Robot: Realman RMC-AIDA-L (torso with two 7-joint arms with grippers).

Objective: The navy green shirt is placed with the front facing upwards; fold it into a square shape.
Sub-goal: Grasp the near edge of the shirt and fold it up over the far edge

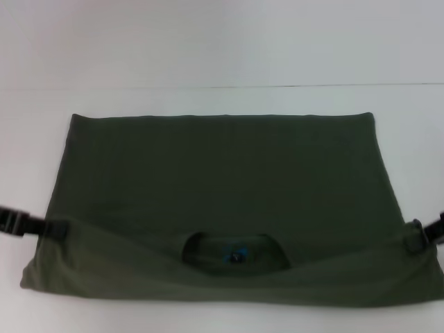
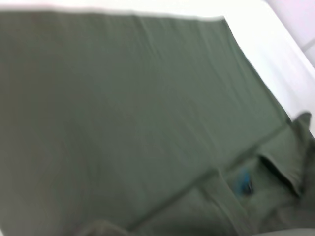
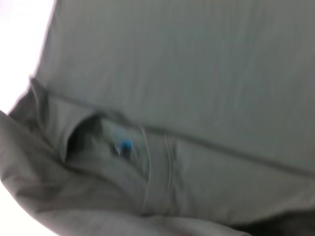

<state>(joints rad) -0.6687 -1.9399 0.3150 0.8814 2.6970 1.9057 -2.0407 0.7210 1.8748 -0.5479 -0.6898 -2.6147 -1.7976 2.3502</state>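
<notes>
Soft olive shirt, matte rectangle, edges pinched by left end effector and right end effector.

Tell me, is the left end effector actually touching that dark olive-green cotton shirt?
Touching. In the head view the left end effector sits pinched onto the side edge of the dark olive-green cotton shirt, with cloth bunched at its tip. The right end effector grips the opposite edge.
</notes>
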